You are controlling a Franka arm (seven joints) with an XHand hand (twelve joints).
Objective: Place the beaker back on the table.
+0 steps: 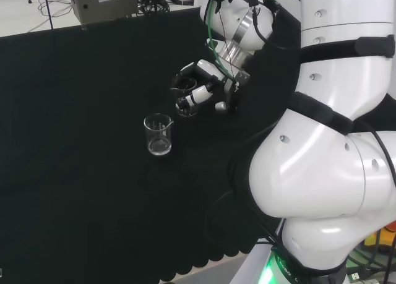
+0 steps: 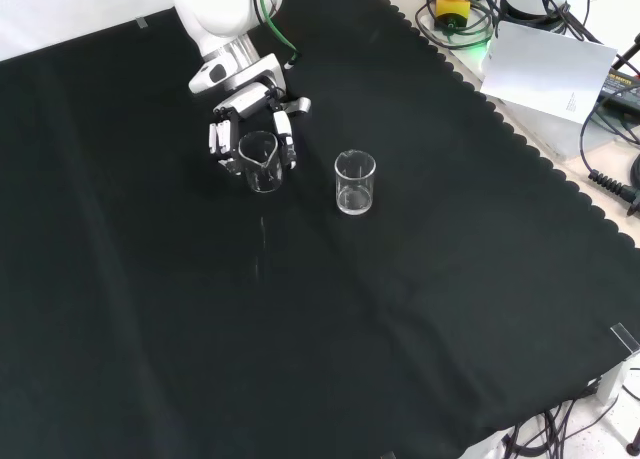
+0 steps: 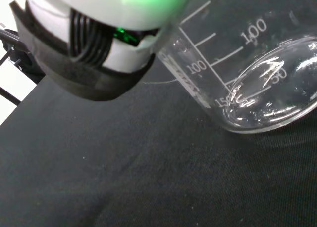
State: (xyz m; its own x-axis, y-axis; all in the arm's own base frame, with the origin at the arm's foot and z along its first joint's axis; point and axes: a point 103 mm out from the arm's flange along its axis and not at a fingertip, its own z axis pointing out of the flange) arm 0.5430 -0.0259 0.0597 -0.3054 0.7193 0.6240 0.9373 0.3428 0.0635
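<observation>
1. Head view: In the upper middle of the frame, the hand [image 1: 201,92] has its fingers curled round a clear beaker [image 1: 184,95], just left of the arm's white links. A second beaker [image 1: 158,134] stands upright and apart, below and to the left of the held one. The black cloth [image 1: 80,172] runs bare across the left third of the frame.

2. Front view: The hand [image 2: 250,129] reaches in from the upper left, fingers wrapped on both sides of the beaker [image 2: 261,162], which stands upright. Whether its base already touches the cloth [image 2: 300,329] cannot be told here. The second beaker [image 2: 355,183] stands to its right, near but not touching. The cloth's scalloped edge runs down the far right of the frame, well clear of both.

3. Wrist view: The beaker [image 3: 257,83], with its printed scale, sits large in the upper right, its round base close over the cloth [image 3: 124,177]; contact is hard to judge.

4. The step in hand looks like the set-down itself. The next move likely calls for seating the base flat, then spreading the fingers and drawing the hand up without tipping the glass toward its neighbour.
</observation>
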